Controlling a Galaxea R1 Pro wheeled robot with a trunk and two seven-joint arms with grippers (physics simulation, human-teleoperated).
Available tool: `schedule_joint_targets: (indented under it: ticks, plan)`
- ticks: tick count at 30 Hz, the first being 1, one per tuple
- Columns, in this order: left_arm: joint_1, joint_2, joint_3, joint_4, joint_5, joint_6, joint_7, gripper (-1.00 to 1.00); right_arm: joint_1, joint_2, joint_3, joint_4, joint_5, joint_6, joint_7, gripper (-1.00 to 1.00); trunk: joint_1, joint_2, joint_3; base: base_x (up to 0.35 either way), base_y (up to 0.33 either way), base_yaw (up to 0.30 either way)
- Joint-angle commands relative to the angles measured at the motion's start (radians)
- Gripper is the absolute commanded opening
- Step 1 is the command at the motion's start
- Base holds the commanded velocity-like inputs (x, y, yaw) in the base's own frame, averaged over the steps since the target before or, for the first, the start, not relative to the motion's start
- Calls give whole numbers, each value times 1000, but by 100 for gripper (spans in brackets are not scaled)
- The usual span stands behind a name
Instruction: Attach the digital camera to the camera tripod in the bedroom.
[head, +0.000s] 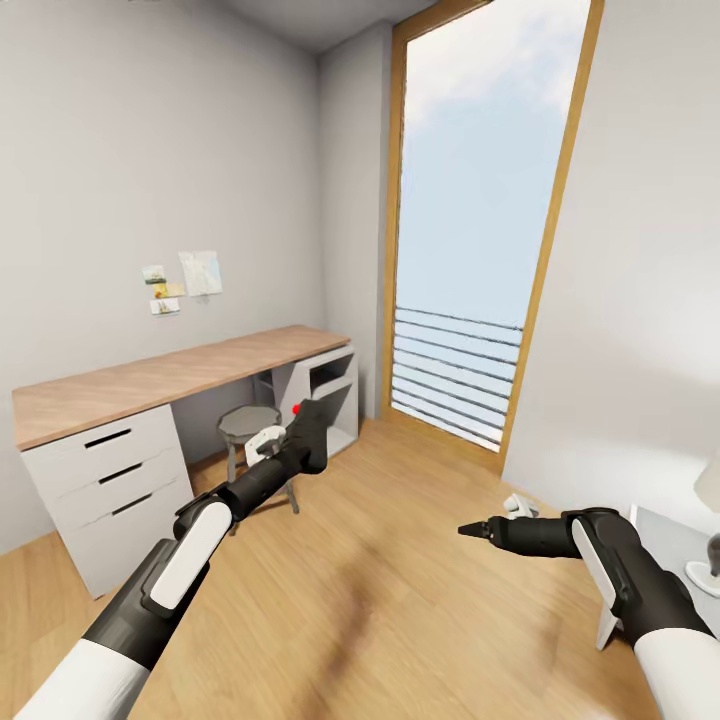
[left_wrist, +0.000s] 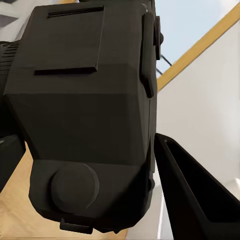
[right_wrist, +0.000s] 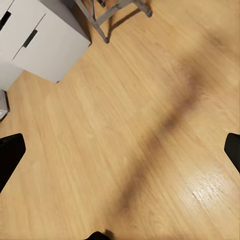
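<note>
My left gripper (head: 308, 432) is shut on the digital camera (head: 322, 408), a chunky black body with a red round button on its top left. It is held out in front of the desk, above the stool. In the left wrist view the camera (left_wrist: 85, 110) sits close up, with one black finger (left_wrist: 195, 200) beside it. Low at the right, my right gripper (head: 470, 528) hangs over the wood floor. Its fingertips (right_wrist: 10, 157) stand far apart in the right wrist view, open and holding nothing. The camera tripod is out of view. This is the room with the wooden-topped desk.
A wooden-topped desk (head: 150, 385) with white drawers (head: 110, 480) lines the left wall, with a round grey stool (head: 250, 422) under it. A tall wood-framed window (head: 470, 250) with a railing stands ahead. A low white table (head: 675, 540) is at the far right. Light wood floor (right_wrist: 130, 130) lies below.
</note>
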Motion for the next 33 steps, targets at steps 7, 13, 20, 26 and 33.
schedule_joint_targets:
  ticks: [7, 13, 20, 26, 33]
  plan:
    - [-1, 1, 0, 57, 10, 5, 12, -100, 0, 1, -1, -65, -10, 10, -3, 100, -27, 49, 21, 0, 0, 0]
    - [-1, 1, 6, 69, 12, 5, 10, -100, 0, 1, -1, -69, -10, 11, -3, 100, -50, 91, 40, 0, 0, 0]
    - [-1, 1, 8, 70, 14, 4, 7, -100, 0, 1, -1, -69, -9, 11, -3, 100, -77, 140, 62, 0, 0, 0]
    - [-1, 1, 8, 71, 15, 4, 6, -100, 0, 1, -1, -69, -8, 11, -3, 100, -100, 182, 80, 0, 0, 0]
    - [-1, 2, 9, 73, 17, 4, 7, -100, 0, 1, -1, -69, -8, 11, -3, 100, -127, 231, 102, 0, 0, 0]
